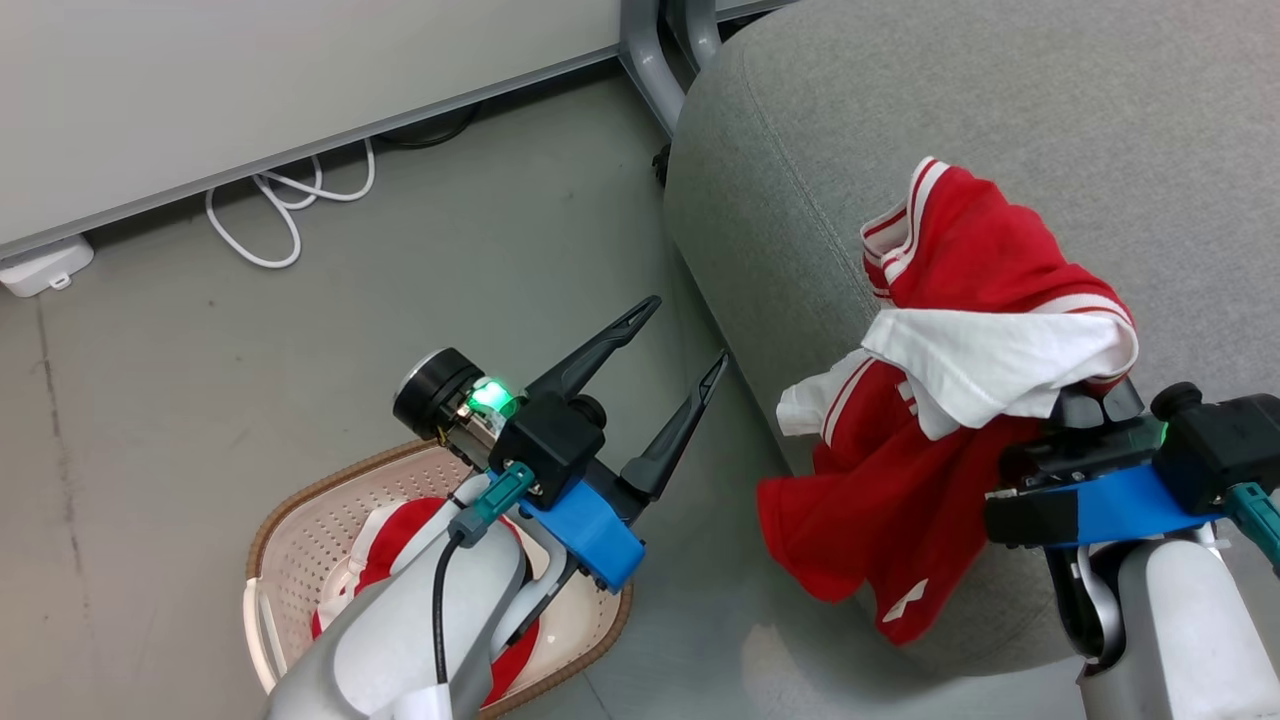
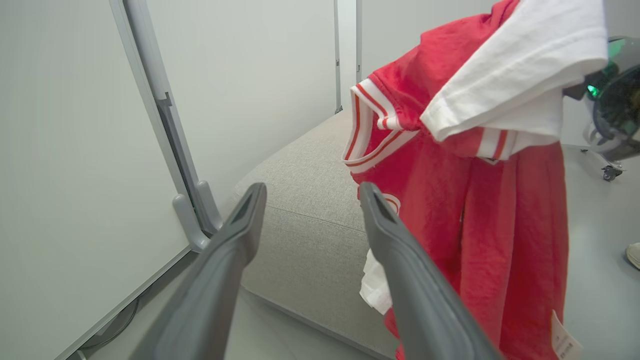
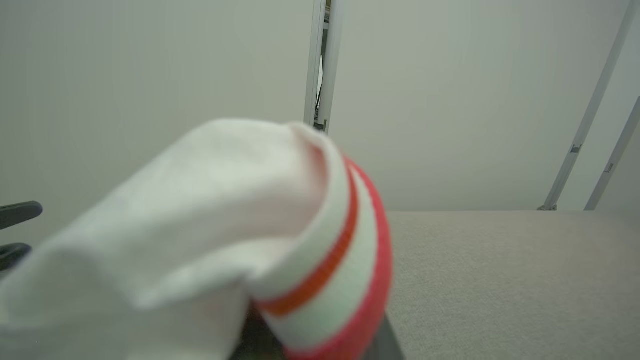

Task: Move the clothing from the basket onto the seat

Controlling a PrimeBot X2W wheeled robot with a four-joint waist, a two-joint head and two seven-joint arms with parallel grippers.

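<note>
One red garment (image 1: 900, 500) with white panels hangs bunched over my right gripper (image 1: 1095, 398), which is shut on it with the fingers hidden under cloth. It hangs over the front left edge of the grey seat (image 1: 1000, 110). The right wrist view has its white sleeve and striped cuff (image 3: 320, 270) right up against the lens, with the seat (image 3: 500, 280) beyond. My left gripper (image 1: 688, 328) is open and holds nothing, raised over the floor between basket and seat. Its fingers (image 2: 235, 235) frame the seat (image 2: 305, 165) and the hanging garment (image 2: 475, 210). The cream basket (image 1: 300, 500) sits on the floor under my left forearm, holding the second red garment (image 1: 395, 530).
A pale partition panel (image 1: 250, 90) runs along the back, with grey metal legs (image 1: 650, 70) beside the seat's corner. White cables (image 1: 285, 205) and a white box (image 1: 40, 268) lie on the grey floor at its foot. My left gripper's fingertips (image 3: 17, 212) poke in at the right wrist view's left edge.
</note>
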